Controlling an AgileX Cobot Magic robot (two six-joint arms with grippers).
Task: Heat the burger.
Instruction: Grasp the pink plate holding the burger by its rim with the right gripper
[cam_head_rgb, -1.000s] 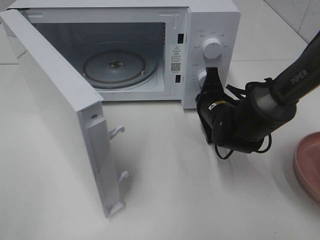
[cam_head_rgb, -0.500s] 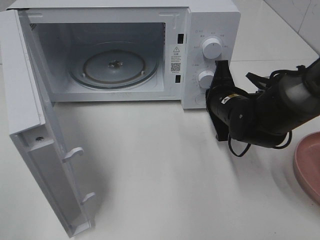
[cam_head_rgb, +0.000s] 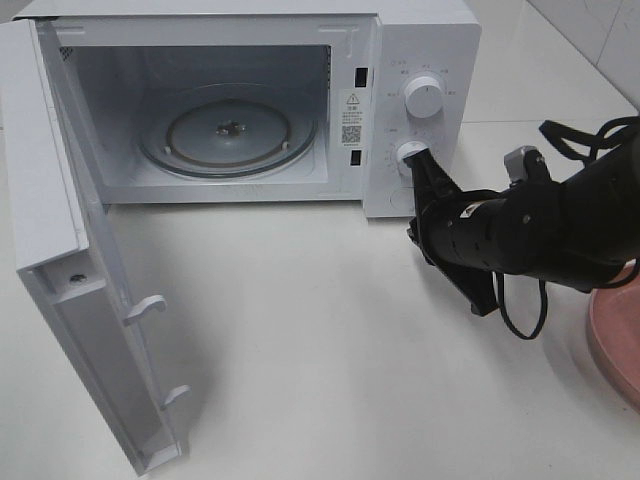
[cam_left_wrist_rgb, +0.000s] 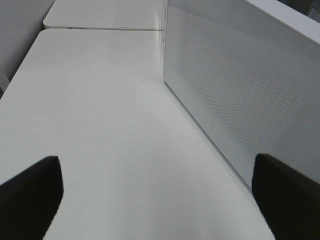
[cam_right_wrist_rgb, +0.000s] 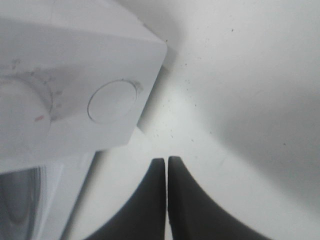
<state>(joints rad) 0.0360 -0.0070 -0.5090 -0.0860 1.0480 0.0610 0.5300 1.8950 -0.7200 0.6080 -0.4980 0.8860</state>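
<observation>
The burger is out of view. The white microwave (cam_head_rgb: 420, 40) stands at the back with its door (cam_head_rgb: 60, 250) swung wide open to the left, and its glass turntable (cam_head_rgb: 228, 130) is bare. My right gripper (cam_head_rgb: 422, 160) is shut on nothing. It hovers just off the lower right of the control panel, beside the lower knob (cam_head_rgb: 408, 155). In the right wrist view the shut gripper (cam_right_wrist_rgb: 166, 161) points at the table beside the panel's round button (cam_right_wrist_rgb: 112, 101). My left gripper (cam_left_wrist_rgb: 160, 200) is open over bare table, beside the outer face of the microwave's open door.
A round pink plate (cam_head_rgb: 615, 340) is cut off by the right edge of the high view, just under the right arm's forearm. The open door juts toward the table's front on the left. White table (cam_head_rgb: 320, 350) stretches in front of the oven.
The door has swung from half open to wide open on the left. The right arm has shifted a little toward the table's front and turned, its gripper still shut by the lower knob.
</observation>
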